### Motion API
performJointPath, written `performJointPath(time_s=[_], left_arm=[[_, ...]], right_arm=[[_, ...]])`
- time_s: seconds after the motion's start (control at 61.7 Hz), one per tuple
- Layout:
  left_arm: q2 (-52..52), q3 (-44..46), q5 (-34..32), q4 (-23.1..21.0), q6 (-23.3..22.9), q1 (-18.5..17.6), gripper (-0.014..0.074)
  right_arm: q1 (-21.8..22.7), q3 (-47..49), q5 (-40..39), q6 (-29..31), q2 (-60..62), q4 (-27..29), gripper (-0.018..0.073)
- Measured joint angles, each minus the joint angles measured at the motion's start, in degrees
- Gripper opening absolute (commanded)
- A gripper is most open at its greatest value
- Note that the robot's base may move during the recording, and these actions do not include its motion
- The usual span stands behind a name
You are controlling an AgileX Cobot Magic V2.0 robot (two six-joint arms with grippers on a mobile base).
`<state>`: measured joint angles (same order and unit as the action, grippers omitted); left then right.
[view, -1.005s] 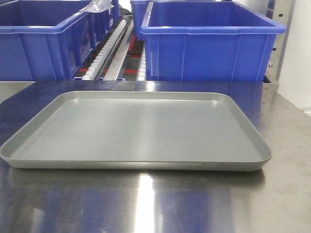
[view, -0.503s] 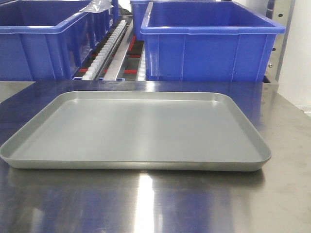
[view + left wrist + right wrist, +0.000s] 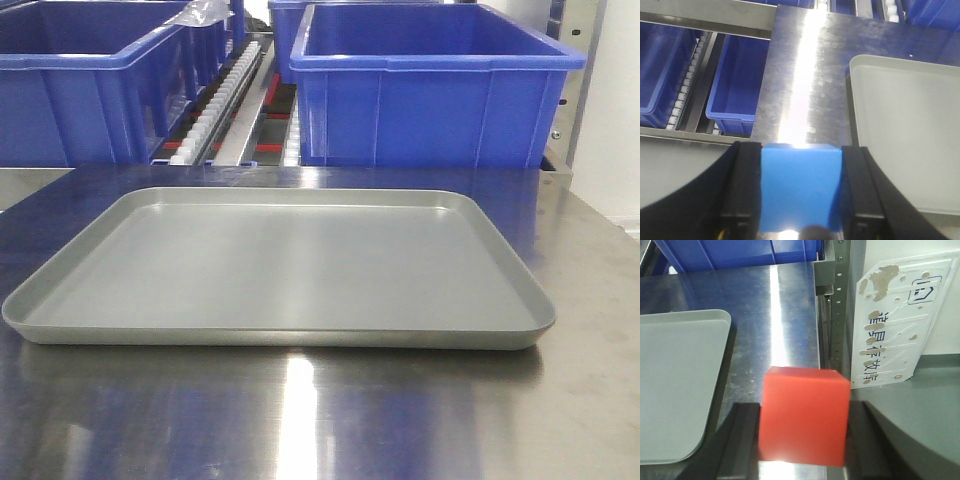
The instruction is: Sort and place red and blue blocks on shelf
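Left jaws are clamping the blue block [image 3: 801, 187] squarely between them, hanging over the steel tabletop [image 3: 805, 90], with the grey tray [image 3: 905, 125] lying ahead to their right. Right jaws are gripping the red block [image 3: 804, 415] the same way, the tray sitting off to their left, a shelf post [image 3: 840, 300] standing just ahead.

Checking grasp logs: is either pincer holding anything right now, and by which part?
Yes, both. The left pincer clamps the blue block by its two opposite side faces. The right pincer clamps the red block the same way.
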<state>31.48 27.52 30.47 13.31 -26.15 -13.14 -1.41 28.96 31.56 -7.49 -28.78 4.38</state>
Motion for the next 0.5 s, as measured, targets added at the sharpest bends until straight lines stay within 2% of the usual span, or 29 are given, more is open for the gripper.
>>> performJointPath(time_s=[0.503], left_arm=[[0.0,0.0,0.0,0.0,0.0,0.0,0.0123]], right_arm=[[0.0,0.0,0.0,0.0,0.0,0.0,0.005]])
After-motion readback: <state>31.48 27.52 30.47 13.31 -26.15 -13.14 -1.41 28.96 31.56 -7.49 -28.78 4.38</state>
